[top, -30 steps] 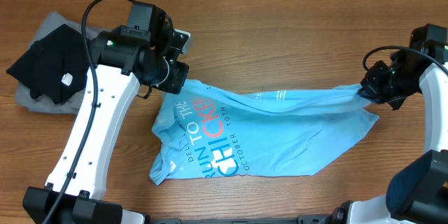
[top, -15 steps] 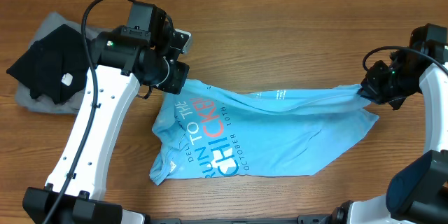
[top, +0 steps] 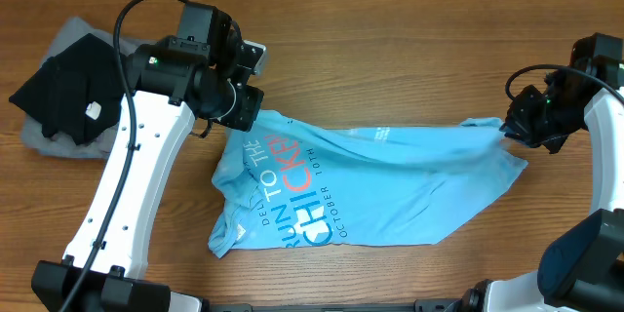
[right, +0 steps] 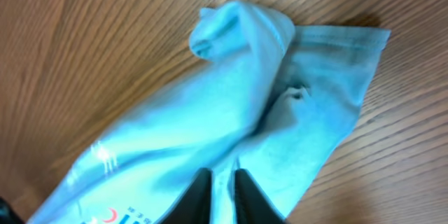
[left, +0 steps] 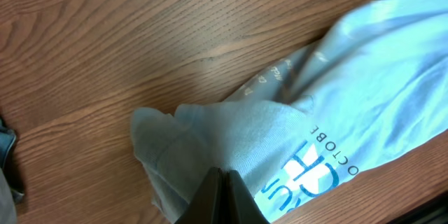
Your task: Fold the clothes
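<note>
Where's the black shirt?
Overhead, the black garment lies at the table's far left, on a grey garment, beside the left arm.

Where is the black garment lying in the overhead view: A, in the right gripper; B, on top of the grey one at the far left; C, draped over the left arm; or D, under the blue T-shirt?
B: the black garment lies on top of the grey garment at the far left of the overhead view, well apart from the blue T-shirt.
</note>
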